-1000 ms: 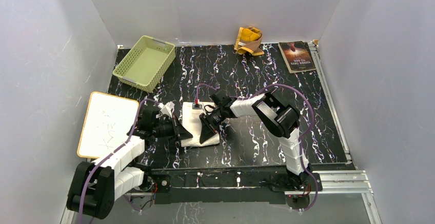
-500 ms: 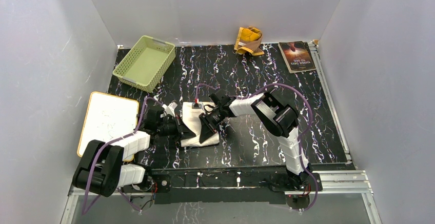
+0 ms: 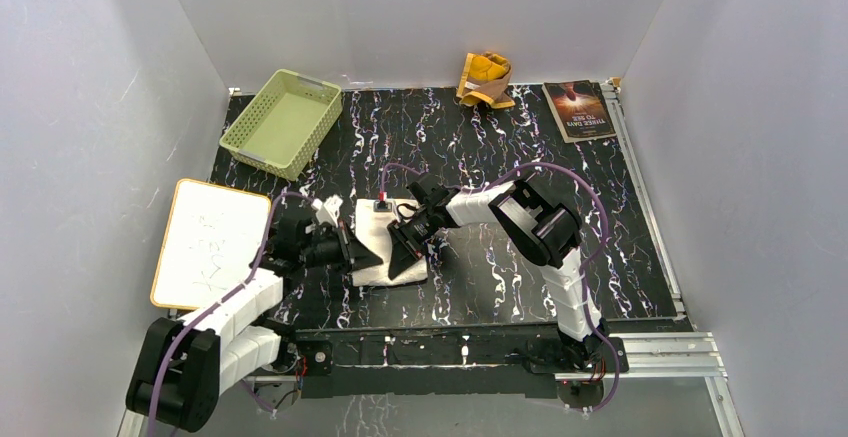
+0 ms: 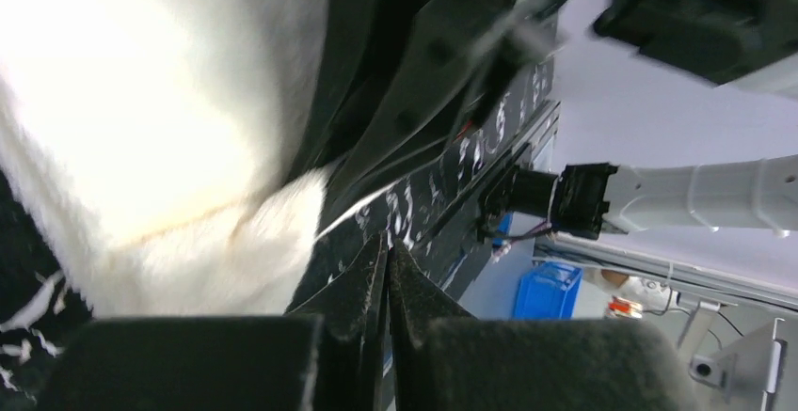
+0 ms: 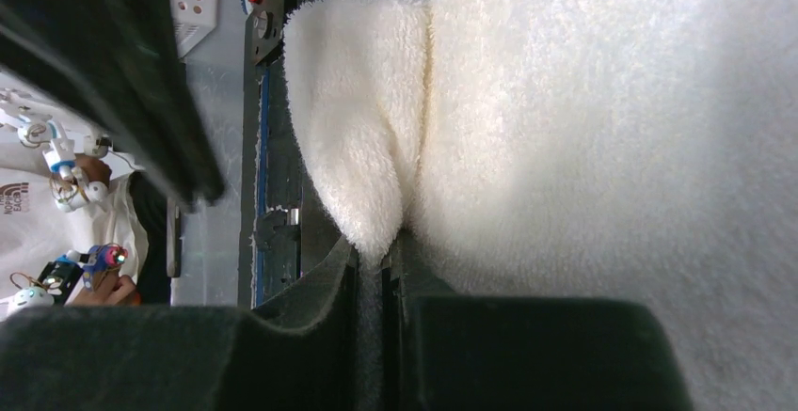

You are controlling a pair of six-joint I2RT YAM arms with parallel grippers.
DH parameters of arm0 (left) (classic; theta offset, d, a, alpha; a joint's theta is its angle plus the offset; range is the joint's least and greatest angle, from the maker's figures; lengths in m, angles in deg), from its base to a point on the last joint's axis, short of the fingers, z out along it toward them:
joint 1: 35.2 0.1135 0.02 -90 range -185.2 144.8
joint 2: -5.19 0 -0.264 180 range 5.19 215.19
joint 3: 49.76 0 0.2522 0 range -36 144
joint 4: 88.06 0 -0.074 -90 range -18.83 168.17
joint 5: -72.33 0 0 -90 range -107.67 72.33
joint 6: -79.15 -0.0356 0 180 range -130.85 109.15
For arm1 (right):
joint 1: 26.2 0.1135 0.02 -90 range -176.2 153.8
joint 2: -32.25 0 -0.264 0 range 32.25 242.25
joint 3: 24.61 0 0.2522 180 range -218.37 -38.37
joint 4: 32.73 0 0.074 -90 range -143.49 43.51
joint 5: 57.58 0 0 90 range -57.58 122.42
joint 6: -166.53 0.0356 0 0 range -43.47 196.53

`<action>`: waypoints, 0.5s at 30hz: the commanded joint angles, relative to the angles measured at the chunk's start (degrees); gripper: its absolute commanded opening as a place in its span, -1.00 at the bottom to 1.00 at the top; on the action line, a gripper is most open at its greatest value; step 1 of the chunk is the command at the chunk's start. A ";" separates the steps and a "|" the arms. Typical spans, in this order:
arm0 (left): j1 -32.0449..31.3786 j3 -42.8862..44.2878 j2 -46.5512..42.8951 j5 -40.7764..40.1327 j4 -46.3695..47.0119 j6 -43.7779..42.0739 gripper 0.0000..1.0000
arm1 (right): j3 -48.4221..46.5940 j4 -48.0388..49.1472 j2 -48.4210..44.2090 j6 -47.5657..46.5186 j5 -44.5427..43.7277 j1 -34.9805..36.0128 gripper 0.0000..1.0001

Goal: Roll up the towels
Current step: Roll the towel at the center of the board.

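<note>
On the tabletop [image 3: 480,137], right claw [image 5: 380,256] pinches a fold of the cream-white towel [image 5: 612,101]; left claw [image 4: 387,253] fully closed, empty, just left of it.

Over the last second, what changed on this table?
The left arm folded back toward its base, then stretched out again; the shut left gripper barely moved beside the cream-white towel. The right gripper stayed pinched on that towel's fold. The yellow towel, basket and book stayed put.

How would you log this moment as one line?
white towel: mid-table, not yet rolled | right gripper: shut on white towel fold | left gripper: shut, empty, beside it | yellow towel: crumpled at far edge
</note>
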State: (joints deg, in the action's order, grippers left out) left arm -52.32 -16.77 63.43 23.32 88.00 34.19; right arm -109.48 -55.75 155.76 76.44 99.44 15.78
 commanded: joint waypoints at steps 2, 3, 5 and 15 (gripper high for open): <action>-2.45 -5.81 1.04 3.07 2.13 4.96 -1.00 | -1.57 0.20 1.92 -2.36 -5.35 -0.30 -1.00; -2.54 -6.11 1.59 2.69 2.39 5.05 -1.00 | -1.57 0.20 1.92 -2.34 -5.33 -0.28 -1.00; -2.58 -6.51 2.76 1.46 3.04 4.81 -1.00 | -1.58 0.27 1.92 -2.36 -5.35 -0.23 -1.00; -1.98 -4.37 13.94 -6.29 10.65 4.14 -1.00 | -0.94 -1.15 1.01 -3.23 -6.35 -0.30 -1.00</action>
State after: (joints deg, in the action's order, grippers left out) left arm -54.79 -23.16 73.94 20.11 93.84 38.06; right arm -109.59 -56.10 155.87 76.35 99.31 15.76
